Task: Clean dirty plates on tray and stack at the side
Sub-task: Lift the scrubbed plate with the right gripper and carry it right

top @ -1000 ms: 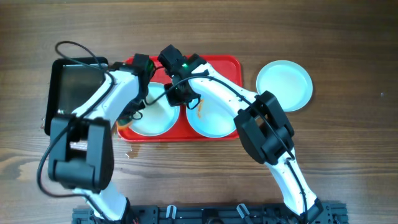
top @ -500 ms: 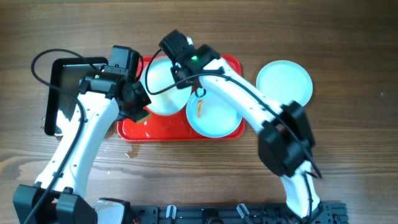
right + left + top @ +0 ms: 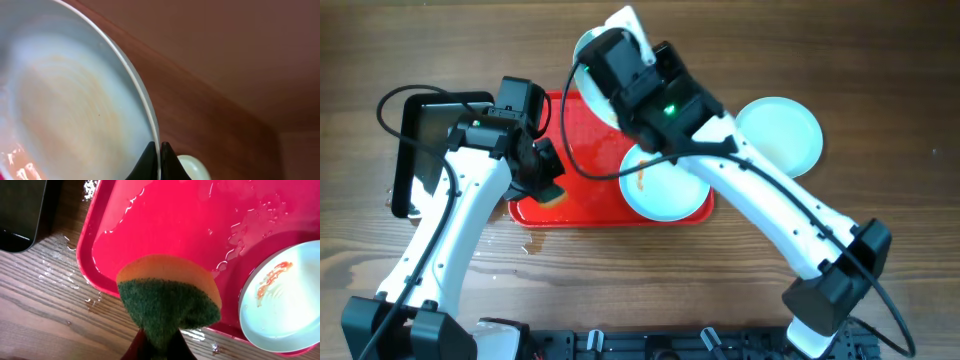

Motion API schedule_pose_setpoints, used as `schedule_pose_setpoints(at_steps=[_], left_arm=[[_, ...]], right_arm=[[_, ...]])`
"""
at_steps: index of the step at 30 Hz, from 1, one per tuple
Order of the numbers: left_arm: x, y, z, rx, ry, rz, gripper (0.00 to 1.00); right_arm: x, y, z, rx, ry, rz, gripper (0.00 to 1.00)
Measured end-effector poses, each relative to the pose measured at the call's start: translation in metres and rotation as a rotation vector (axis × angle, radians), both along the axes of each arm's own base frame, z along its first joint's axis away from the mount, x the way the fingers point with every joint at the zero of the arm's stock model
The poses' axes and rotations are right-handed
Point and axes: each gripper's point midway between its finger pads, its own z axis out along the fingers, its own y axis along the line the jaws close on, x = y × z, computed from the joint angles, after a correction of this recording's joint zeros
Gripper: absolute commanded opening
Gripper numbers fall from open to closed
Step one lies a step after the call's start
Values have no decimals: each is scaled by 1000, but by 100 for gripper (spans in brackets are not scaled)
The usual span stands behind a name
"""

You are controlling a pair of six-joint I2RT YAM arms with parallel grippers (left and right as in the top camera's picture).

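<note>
Lifted plate [image 3: 588,45]: newly raised off tray [image 3: 590,150], rim pinched in right gripper [image 3: 159,150]; sponge [image 3: 167,297] clamped in left gripper [image 3: 155,347], drawn back near-left; smeared plate [image 3: 665,185] remaining to clean.

Wet gloss on plastic, matt grain on wood.
We see the tray [image 3: 165,225] as smooth glossy plastic beaded with water, the sponge [image 3: 167,297] as yellow foam with a rough green scouring face, the smeared plate [image 3: 285,305] and the gripped plate [image 3: 65,115] as smooth and faintly shiny, the table [image 3: 45,315] as matt grained wood.
</note>
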Motion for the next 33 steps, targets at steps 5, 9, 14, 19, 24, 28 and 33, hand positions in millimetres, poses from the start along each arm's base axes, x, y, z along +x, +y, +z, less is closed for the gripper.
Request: schedule_pose_setpoints(at_steps=[5, 9, 14, 19, 24, 28, 33], left_arm=[[-1, 0, 0, 1, 4, 0, 4], [-1, 0, 0, 1, 5, 0, 4], [-2, 0, 0, 1, 7, 0, 4], [-2, 0, 0, 1, 7, 0, 4], [-2, 0, 0, 1, 7, 0, 4], [-2, 0, 0, 1, 7, 0, 4], [-2, 0, 0, 2, 6, -4, 4]], right_arm=[[-10, 12, 26, -126, -127, -4, 4], [-15, 19, 41, -191, -191, -5, 4], [-15, 15, 51, -256, -227, -22, 4], [-13, 8, 67, -336, -270, -55, 4], [-16, 9, 73, -390, -282, -58, 4], [-21, 15, 74, -412, -284, -41, 4], [-25, 27, 46, -343, -207, 42, 4]])
